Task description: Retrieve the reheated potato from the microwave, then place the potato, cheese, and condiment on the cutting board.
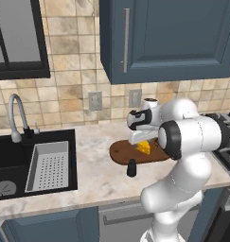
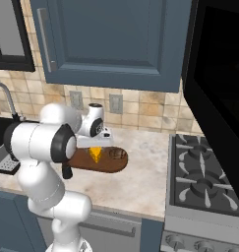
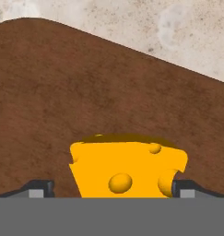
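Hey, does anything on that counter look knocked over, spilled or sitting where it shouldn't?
Nothing looks spilled or knocked over. The cheese rests on the cutting board between the open gripper fingers, and the potato sits on the board's far end. The condiment stands upright on the counter beside the board, not yet on it.

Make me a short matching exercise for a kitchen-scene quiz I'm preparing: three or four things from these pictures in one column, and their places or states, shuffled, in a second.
Things:
1. cheese
2. condiment bottle
3. potato
4. end effector

Places or states:
A. standing on the counter, just off the cutting board's near edge
B. lying on the board, at its end nearest the stove
C. open, fingers either side of the cheese
D. resting on the board, directly under the hand

Pairs: 1-D, 2-A, 3-B, 4-C
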